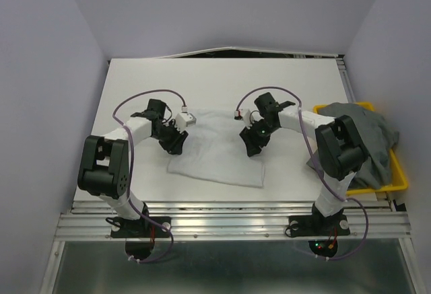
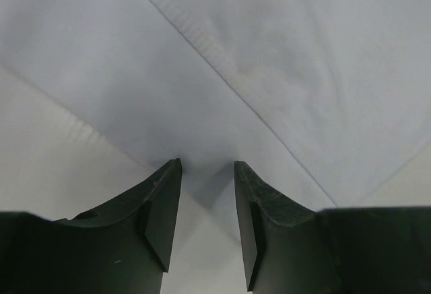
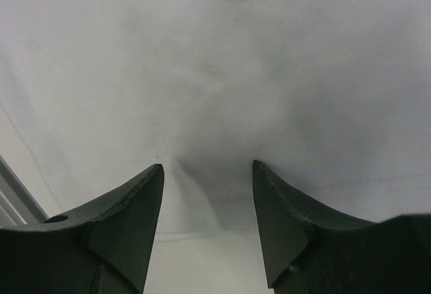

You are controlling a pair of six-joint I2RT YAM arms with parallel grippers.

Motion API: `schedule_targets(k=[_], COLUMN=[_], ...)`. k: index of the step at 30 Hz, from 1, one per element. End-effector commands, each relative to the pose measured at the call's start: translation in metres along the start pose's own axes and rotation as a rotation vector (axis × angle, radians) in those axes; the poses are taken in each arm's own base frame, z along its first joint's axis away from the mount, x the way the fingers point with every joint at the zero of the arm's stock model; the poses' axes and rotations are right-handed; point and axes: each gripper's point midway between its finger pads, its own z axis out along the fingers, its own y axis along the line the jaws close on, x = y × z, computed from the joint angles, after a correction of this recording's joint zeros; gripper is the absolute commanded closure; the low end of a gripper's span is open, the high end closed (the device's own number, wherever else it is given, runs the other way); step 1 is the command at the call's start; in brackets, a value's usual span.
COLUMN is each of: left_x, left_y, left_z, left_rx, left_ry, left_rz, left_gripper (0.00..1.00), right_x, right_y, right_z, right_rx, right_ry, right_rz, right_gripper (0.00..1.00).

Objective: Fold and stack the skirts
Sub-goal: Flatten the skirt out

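Note:
A white skirt point(image 1: 217, 159) lies flat on the table in the middle of the top view. My left gripper point(image 1: 176, 149) is open with its tips down at the skirt's left edge. In the left wrist view the gripper point(image 2: 207, 165) is open, its tips resting on the white skirt point(image 2: 283, 58) at the hem. My right gripper point(image 1: 252, 149) is open on the skirt's right part. In the right wrist view the gripper point(image 3: 207, 166) touches the white skirt point(image 3: 222, 65) just inside its edge. Grey skirts point(image 1: 362, 136) lie heaped at the right.
A yellow tray point(image 1: 399, 176) at the table's right edge holds the grey heap, which hangs over its near-left rim. The white table point(image 1: 222, 79) stretches behind the skirt. A metal rail point(image 1: 236, 221) runs along the near edge.

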Motion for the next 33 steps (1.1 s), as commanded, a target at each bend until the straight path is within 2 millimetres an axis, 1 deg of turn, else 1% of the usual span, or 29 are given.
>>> schedule_targets(k=[1, 2, 3, 4, 5, 6, 7, 8, 9, 10, 11, 12, 13, 14, 15, 16, 17, 18, 19, 20, 22, 26, 29, 30, 31, 32, 33], left_x=[-0.038, -0.048, -0.070, -0.083, -0.092, -0.120, -0.131, -0.135, -0.145, -0.160, -0.174, -0.172, -0.188, -0.180, -0.182, -0.195, -0.196, -0.188, -0.196, -0.190, -0.193, -0.181, -0.170, -0.167, -0.162, -0.161, -0.159], left_y=[-0.018, -0.015, -0.005, 0.003, 0.011, 0.027, 0.036, 0.048, 0.057, 0.074, 0.078, 0.087, 0.093, 0.099, 0.103, 0.107, 0.109, 0.116, 0.120, 0.124, 0.130, 0.137, 0.136, 0.136, 0.136, 0.136, 0.137], left_z=[-0.029, -0.033, -0.043, -0.048, -0.047, -0.059, -0.062, -0.053, -0.052, -0.048, -0.059, -0.042, -0.048, -0.027, -0.021, -0.027, -0.021, -0.001, -0.003, 0.010, 0.016, 0.032, 0.039, 0.040, 0.042, 0.041, 0.042], left_rx=[0.098, 0.091, 0.058, 0.030, 0.010, -0.046, -0.070, -0.078, -0.098, -0.110, -0.125, -0.096, -0.076, -0.022, -0.004, 0.003, 0.033, 0.065, 0.069, 0.093, 0.082, 0.077, 0.085, 0.086, 0.091, 0.094, 0.096], left_ry=[-0.089, -0.110, -0.156, -0.181, -0.192, -0.249, -0.261, -0.248, -0.257, -0.265, -0.292, -0.267, -0.290, -0.256, -0.243, -0.247, -0.243, -0.215, -0.222, -0.210, -0.218, -0.189, -0.162, -0.156, -0.149, -0.151, -0.151], left_rz=[0.063, 0.070, 0.093, 0.101, 0.095, 0.118, 0.113, 0.104, 0.106, 0.111, 0.141, 0.140, 0.200, 0.199, 0.210, 0.223, 0.222, 0.209, 0.215, 0.199, 0.202, 0.193, 0.192, 0.190, 0.185, 0.184, 0.182], left_gripper=[0.52, 0.52, 0.51, 0.51, 0.51, 0.51, 0.51, 0.51, 0.51, 0.50, 0.51, 0.51, 0.53, 0.57, 0.61, 0.62, 0.62, 0.62, 0.62, 0.62, 0.62, 0.62, 0.62, 0.62, 0.62, 0.62, 0.62], right_x=[-0.035, -0.045, -0.065, -0.076, -0.078, -0.084, -0.087, -0.095, -0.095, -0.097, -0.098, -0.103, -0.097, -0.095, -0.093, -0.091, -0.085, -0.081, -0.076, -0.072, -0.065, -0.056, -0.055, -0.059, -0.057, -0.061, -0.062], right_y=[-0.004, -0.010, -0.022, -0.027, -0.041, -0.050, -0.058, -0.075, -0.091, -0.101, -0.112, -0.128, -0.144, -0.154, -0.163, -0.173, -0.179, -0.185, -0.188, -0.192, -0.192, -0.187, -0.181, -0.177, -0.180, -0.176, -0.177], right_z=[-0.033, -0.040, -0.050, -0.059, -0.060, -0.063, -0.065, -0.068, -0.073, -0.076, -0.079, -0.079, -0.085, -0.085, -0.086, -0.083, -0.082, -0.082, -0.076, -0.075, -0.067, -0.058, -0.054, -0.053, -0.055, -0.053, -0.057], right_rx=[0.075, 0.098, 0.132, 0.153, 0.173, 0.187, 0.201, 0.238, 0.261, 0.265, 0.278, 0.289, 0.307, 0.319, 0.324, 0.328, 0.330, 0.335, 0.327, 0.326, 0.310, 0.257, 0.219, 0.197, 0.194, 0.166, 0.156], right_ry=[-0.040, -0.064, -0.102, -0.129, -0.133, -0.142, -0.147, -0.155, -0.162, -0.172, -0.180, -0.187, -0.183, -0.177, -0.175, -0.166, -0.150, -0.145, -0.128, -0.122, -0.105, -0.095, -0.103, -0.119, -0.126, -0.142, -0.156], right_rz=[-0.064, -0.064, -0.059, -0.058, -0.030, -0.022, -0.011, 0.003, 0.024, 0.042, 0.055, 0.061, 0.083, 0.091, 0.097, 0.104, 0.102, 0.112, 0.115, 0.117, 0.122, 0.134, 0.154, 0.160, 0.173, 0.185, 0.201], right_gripper=[0.37, 0.37, 0.37, 0.37, 0.37, 0.37, 0.37, 0.37, 0.38, 0.39, 0.39, 0.40, 0.42, 0.43, 0.44, 0.45, 0.45, 0.46, 0.46, 0.46, 0.46, 0.46, 0.46, 0.46, 0.46, 0.46, 0.46])
